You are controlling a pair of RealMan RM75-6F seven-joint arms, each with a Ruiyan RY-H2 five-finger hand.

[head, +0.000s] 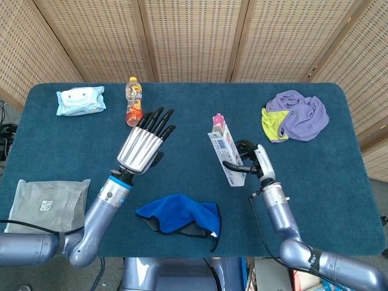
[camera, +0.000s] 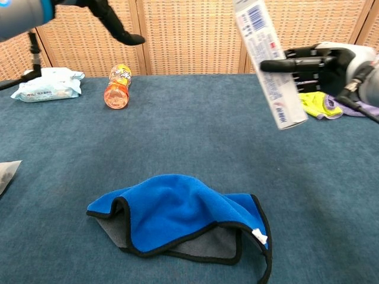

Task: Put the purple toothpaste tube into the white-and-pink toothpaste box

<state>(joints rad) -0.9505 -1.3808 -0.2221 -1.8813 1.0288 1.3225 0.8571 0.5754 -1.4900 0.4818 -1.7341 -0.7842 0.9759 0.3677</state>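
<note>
— What's the right robot hand (camera: 323,64) doing?
— Holding the toothpaste box (camera: 269,62) up off the tabletop (camera: 195,124), nearly upright, barcode end at the top.
— And the left robot hand (camera: 109,23)?
— Only dark fingers show, top left, spread and holding nothing.
— What's lying below?
— A blue cloth (camera: 177,216) in front, an orange bottle (camera: 118,87) and a wipes pack (camera: 47,84) behind.

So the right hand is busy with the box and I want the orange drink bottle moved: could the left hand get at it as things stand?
Probably yes. The left hand is open and holds nothing, with its fingers well above the table and some way short of the orange drink bottle, and nothing lies between them on the teal table.
</note>
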